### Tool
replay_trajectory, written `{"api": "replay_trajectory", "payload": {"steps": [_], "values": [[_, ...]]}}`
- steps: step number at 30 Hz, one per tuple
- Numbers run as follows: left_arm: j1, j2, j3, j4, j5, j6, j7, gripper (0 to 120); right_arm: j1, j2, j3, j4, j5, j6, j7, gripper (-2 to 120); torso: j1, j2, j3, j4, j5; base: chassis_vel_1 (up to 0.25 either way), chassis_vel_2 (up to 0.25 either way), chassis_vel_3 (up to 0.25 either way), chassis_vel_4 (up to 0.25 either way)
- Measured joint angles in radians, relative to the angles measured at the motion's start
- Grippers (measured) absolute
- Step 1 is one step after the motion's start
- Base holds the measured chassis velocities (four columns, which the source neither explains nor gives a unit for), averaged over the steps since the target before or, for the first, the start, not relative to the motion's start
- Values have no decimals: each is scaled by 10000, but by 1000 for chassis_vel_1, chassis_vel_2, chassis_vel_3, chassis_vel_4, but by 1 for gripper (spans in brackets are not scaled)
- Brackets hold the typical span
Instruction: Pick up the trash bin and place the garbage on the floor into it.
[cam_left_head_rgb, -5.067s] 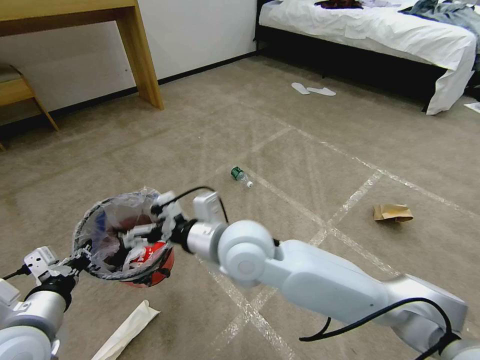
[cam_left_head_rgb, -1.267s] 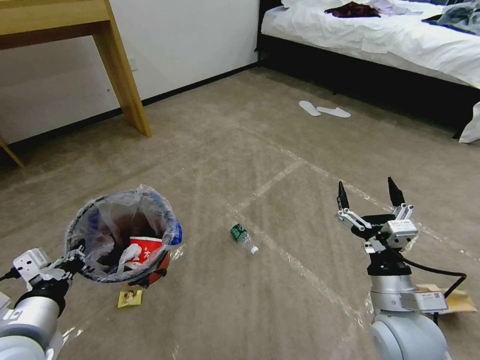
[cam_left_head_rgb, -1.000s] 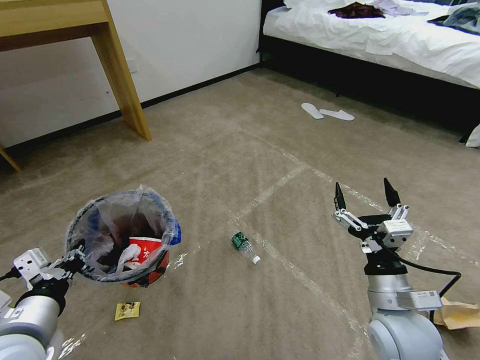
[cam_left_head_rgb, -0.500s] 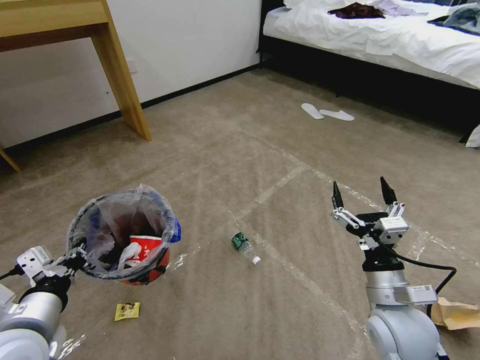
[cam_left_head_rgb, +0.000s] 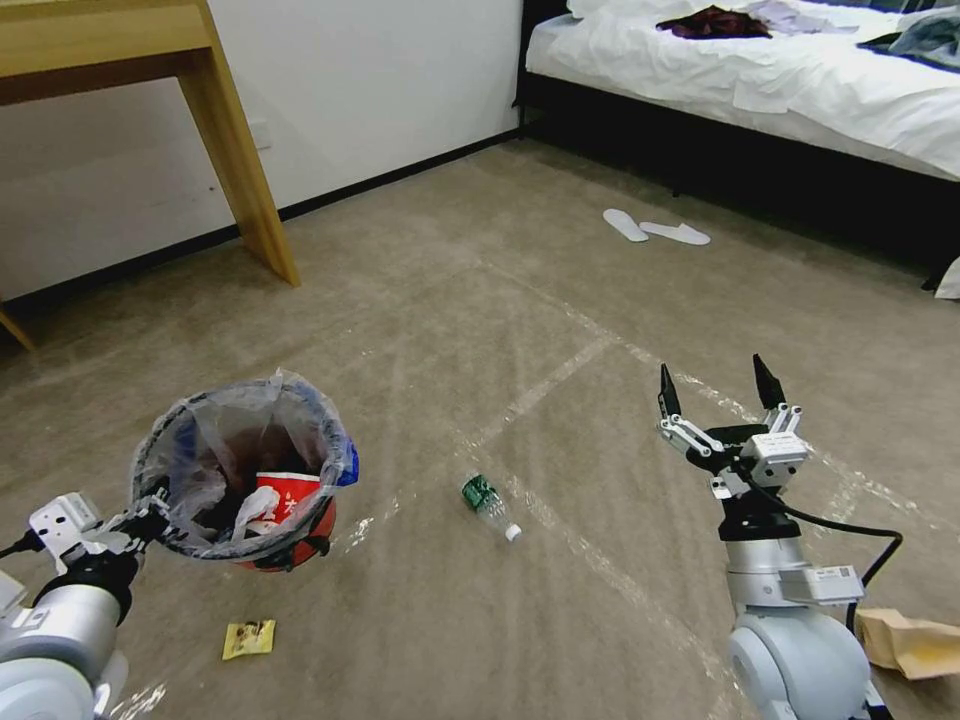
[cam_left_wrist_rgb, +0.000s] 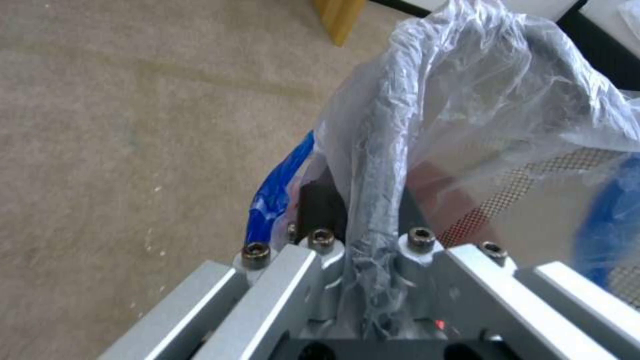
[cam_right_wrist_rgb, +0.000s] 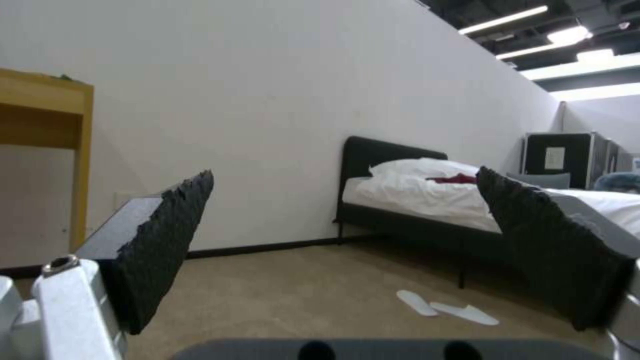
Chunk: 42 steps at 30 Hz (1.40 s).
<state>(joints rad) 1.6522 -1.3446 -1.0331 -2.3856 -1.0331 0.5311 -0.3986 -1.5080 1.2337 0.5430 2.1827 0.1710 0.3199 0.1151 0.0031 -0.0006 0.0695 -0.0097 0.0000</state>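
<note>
The trash bin (cam_left_head_rgb: 240, 470) hangs by its rim in the clamped left gripper (cam_left_head_rgb: 150, 512), while the wide-open, empty right gripper (cam_left_head_rgb: 716, 392) stays raised to the right of the bottle (cam_left_head_rgb: 487, 501).

The brown paper bag (cam_left_head_rgb: 908, 645) hides partly behind the right arm — the trash bin (cam_left_head_rgb: 285, 525) conceals its deeper contents.

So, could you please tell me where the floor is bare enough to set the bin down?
Bare carpet lies between the trash bin and the plastic bottle, and from the bottle out to the slippers. A yellow wrapper lies near the bin; a brown paper bag sits beside the right arm.
</note>
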Motion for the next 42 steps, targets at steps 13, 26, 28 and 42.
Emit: {"api": "replay_trajectory", "payload": {"steps": [13, 26, 28, 42], "values": [[-107, -80, 15, 166, 50, 0, -1, 2, 572, -667, -325, -241, 426, -696, 120, 100, -1, 1, -2, -1, 2, -49, 42, 49, -34], [-227, -165, -42, 360, 112, -13, -11, 2, 4530, -3440, -4305, -724, 7006, -8038, 3629, 100, 0, 0, -1, 2, -1, 0, 0, 0, 0], [-228, -204, -55, 361, 124, -14, -10, 2, 5060, -3469, -4868, -911, 7830, -8657, 4072, 100, 0, 0, -1, 2, 0, 0, 0, 0, 0], [-143, -462, -276, 338, 215, -87, -9, 2, 8167, -2152, -8829, -4418, 10166, -10740, 5511, 100, 0, 0, -1, 0, -1, 0, 0, 0, 0]]}}
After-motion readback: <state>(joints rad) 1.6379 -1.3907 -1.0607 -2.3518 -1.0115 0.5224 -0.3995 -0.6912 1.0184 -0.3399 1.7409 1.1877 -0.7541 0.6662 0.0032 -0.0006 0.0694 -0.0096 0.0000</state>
